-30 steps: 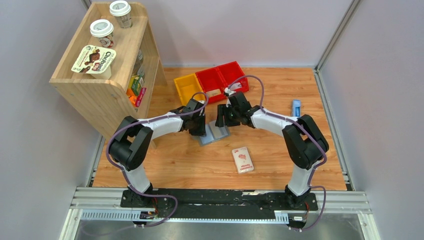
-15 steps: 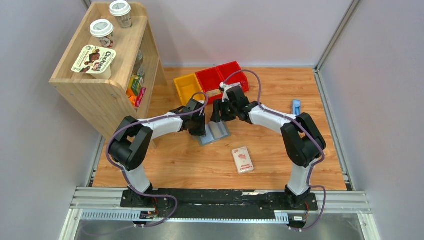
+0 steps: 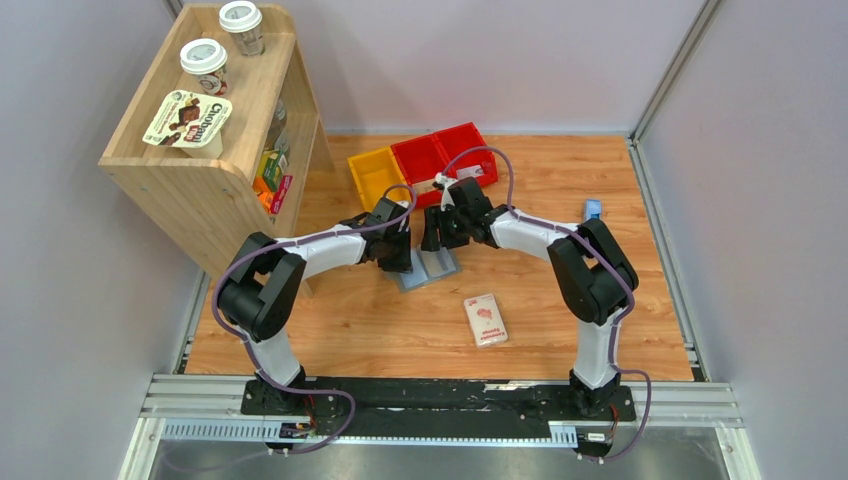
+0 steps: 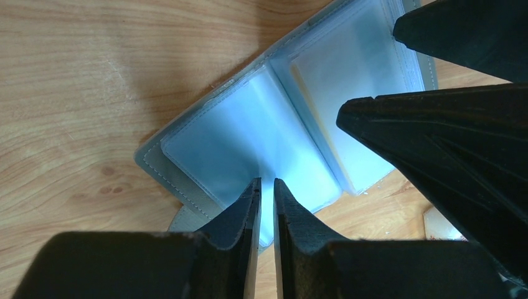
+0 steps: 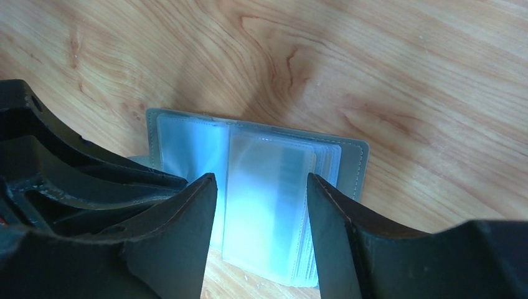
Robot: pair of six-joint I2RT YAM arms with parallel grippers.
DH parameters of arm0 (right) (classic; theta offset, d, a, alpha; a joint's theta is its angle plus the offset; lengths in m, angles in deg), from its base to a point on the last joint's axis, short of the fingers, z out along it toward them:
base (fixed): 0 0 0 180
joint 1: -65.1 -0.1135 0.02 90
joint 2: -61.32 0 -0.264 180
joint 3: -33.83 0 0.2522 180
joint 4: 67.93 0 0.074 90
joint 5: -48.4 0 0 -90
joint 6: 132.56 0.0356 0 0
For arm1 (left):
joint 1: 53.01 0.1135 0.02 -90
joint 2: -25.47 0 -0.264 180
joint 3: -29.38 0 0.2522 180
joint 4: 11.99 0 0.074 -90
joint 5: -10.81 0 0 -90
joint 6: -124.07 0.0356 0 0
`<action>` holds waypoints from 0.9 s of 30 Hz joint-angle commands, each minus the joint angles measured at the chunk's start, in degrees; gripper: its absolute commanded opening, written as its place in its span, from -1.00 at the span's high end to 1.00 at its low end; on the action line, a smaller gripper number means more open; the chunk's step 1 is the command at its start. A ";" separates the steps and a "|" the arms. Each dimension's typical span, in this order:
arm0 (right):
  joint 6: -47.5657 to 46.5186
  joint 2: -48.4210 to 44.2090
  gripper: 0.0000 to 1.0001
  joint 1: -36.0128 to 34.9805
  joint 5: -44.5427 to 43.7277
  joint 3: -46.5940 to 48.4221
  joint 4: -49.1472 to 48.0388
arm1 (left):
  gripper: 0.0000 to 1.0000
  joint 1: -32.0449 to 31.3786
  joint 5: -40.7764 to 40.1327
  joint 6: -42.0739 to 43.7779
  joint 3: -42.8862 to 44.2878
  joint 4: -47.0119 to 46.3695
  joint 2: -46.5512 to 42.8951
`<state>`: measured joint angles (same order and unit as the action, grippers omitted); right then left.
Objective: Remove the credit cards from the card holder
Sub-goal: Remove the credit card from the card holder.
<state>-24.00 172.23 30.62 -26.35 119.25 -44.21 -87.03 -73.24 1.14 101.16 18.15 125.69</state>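
With the left tool nearly closed, seemingly pinning the holder, we should drop the open right tool squarely onto the cards below.

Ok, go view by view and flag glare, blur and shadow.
Top external: evenly lit, sharp; the card holder is small and partly hidden by the arms. Left wrist: glare whitens the plastic pockets; the left end effector is a dark, featureless close-up. Right wrist: similar sheen; the right end effector is near-black, and soft shadow darkens the wood.
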 commanded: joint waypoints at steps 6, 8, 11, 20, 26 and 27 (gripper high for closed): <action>0.67 0.36 -0.13 -0.41 6.98 0.85 -1.25 | 0.59 0.01 0.99 -0.03 -1.15 1.90 -0.29; 1.73 0.18 -0.13 -0.41 8.74 0.50 -1.95 | 0.59 0.01 0.99 -0.12 -1.07 1.81 -0.29; 3.75 0.00 -0.12 -0.41 11.99 0.06 -3.36 | 0.59 0.01 1.07 -0.29 -1.42 1.55 -0.47; 8.94 0.71 -0.11 -0.85 19.20 -0.47 -7.76 | 0.59 0.18 0.81 -1.26 -3.43 -0.82 -2.84; 11.31 1.94 -0.11 -2.61 21.40 1.46 -9.08 | 0.58 0.45 -0.86 -3.02 -6.77 -3.98 -8.63; 11.40 2.11 -0.11 -2.96 21.58 1.99 -9.08 | 0.57 0.45 -1.29 -3.28 -7.21 -4.34 -10.21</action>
<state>-15.36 173.48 30.05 -9.15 118.79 -49.39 -86.59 -73.78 -0.57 95.59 16.29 120.90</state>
